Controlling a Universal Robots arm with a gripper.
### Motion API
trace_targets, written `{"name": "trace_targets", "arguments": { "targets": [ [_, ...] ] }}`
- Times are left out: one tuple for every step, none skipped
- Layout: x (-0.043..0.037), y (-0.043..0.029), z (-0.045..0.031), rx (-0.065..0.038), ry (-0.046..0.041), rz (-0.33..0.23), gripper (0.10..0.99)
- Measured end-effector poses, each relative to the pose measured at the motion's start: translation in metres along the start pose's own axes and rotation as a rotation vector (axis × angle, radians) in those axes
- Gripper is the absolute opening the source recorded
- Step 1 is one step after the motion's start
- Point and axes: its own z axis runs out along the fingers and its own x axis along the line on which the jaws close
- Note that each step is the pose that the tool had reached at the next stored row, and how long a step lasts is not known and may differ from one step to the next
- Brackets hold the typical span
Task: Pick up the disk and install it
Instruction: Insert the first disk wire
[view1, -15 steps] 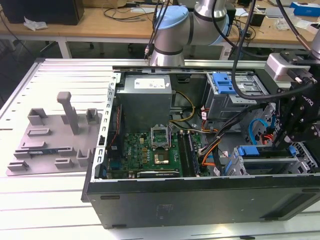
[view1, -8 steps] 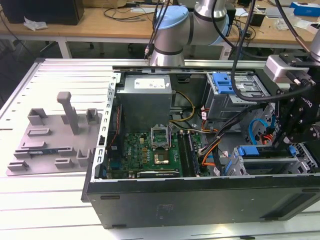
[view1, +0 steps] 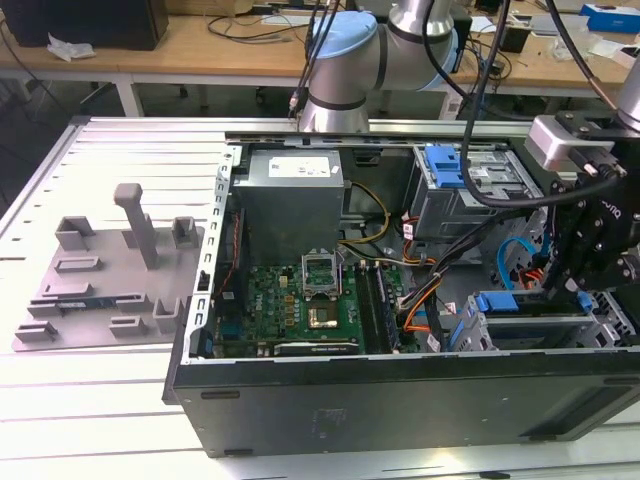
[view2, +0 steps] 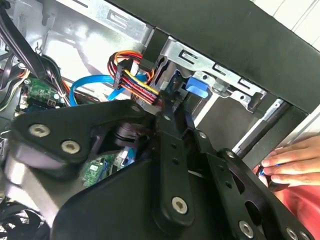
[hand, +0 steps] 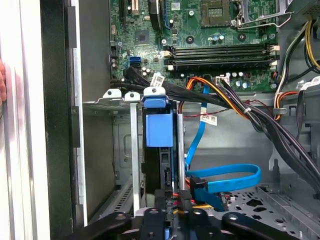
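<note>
Sitting upright in drive cage, one disk (hand: 159, 131), hand (hand: 167, 212) at its end, grip state unclear

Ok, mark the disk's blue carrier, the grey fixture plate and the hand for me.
disk (hand: 159, 131): first wrist view, on its blue carrier's face, in the drive cage.
grey fixture plate (view1: 95, 300): exterior view, on its flat base.
hand (view2: 292, 162): second wrist view, on the fingers.

Arm (view1: 345, 65) reaches in from 12 o'clock in the exterior view; wrist and black gripper (view1: 585, 255) sit low at 3 o'clock, pointed downward; gripper linkages (view2: 170, 165) fill the foreground in the second wrist view; finger state not discernible; a person's hand (view2: 292, 162) rests at 4 o'clock there.
</note>
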Motion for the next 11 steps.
{"name": "trace_targets", "arguments": {
  "targets": [
    [0.0001, 0.0000, -0.0010, 0.000, 0.0005, 0.000, 0.231],
    [0.0003, 0.0000, -0.0032, 0.000, 0.0007, 0.000, 0.302],
    [0.0004, 0.0000, -0.0047, 0.000, 0.0011, 0.000, 0.302],
    [0.0005, 0.0000, -0.0070, 0.000, 0.0014, 0.000, 0.302],
    [0.0008, 0.0000, -0.0116, 0.000, 0.0017, 0.000, 0.302],
    [0.0012, 0.0000, -0.0181, 0.000, 0.0025, 0.000, 0.302],
    [0.0014, 0.0000, -0.0216, 0.000, 0.0028, 0.000, 0.302],
    [0.0016, 0.0000, -0.0245, 0.000, 0.0033, 0.000, 0.302],
    [0.0020, 0.0000, -0.0298, 0.000, 0.0037, 0.000, 0.302],
    [0.0023, -0.0001, -0.0333, 0.000, 0.0040, 0.000, 0.302],
    [0.0026, -0.0001, -0.0370, 0.000, 0.0041, 0.000, 0.302]
  ]
}}
